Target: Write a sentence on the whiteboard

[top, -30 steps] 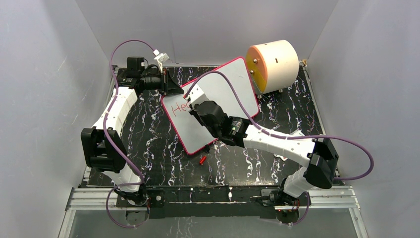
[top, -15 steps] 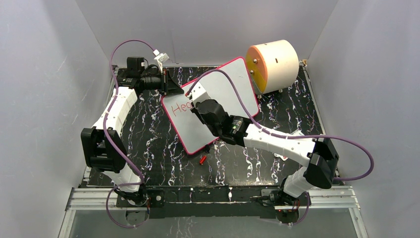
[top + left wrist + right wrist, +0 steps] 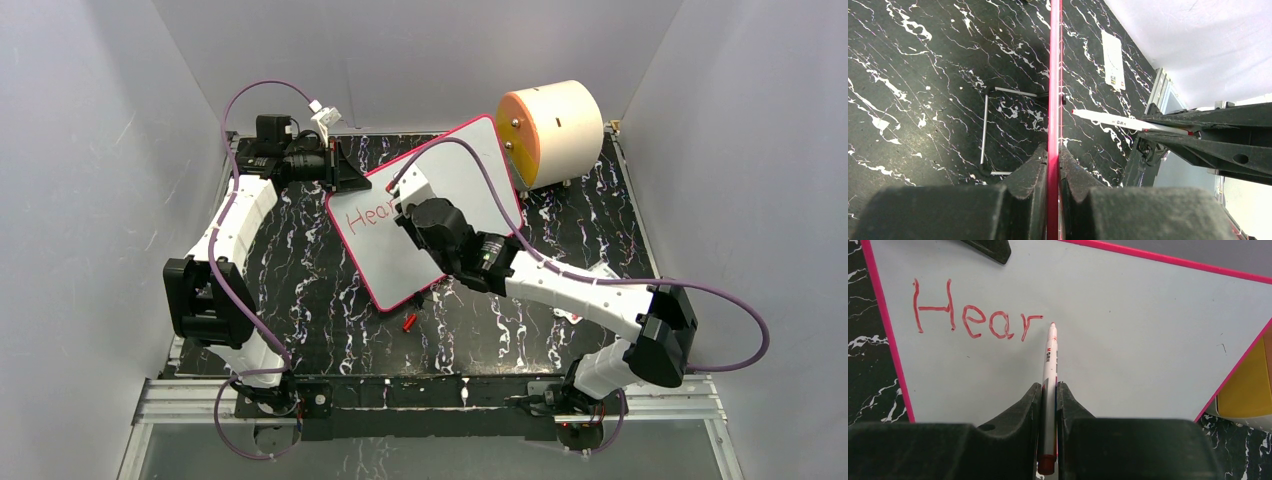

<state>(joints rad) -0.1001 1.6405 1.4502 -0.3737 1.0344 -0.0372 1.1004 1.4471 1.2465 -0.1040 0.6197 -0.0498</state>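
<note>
Over the middle of the black, white-veined surface (image 3: 300,290), towards its far edge, the large white rectangular whiteboard with a pink-red rim (image 3: 470,170) is held tilted, with the left tool (image 3: 1053,150) clamped on its left rim. The right tool (image 3: 1049,390) is clamped on a slim white marker pen (image 3: 1050,355). The pen's tip sits at the board face just right of the thin red handwritten lettering "Hear" (image 3: 975,315).

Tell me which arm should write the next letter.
Right. The right pincer grips the marker, tip at the board just after the lettering; the left pincer is clamped on the board's rim.
</note>
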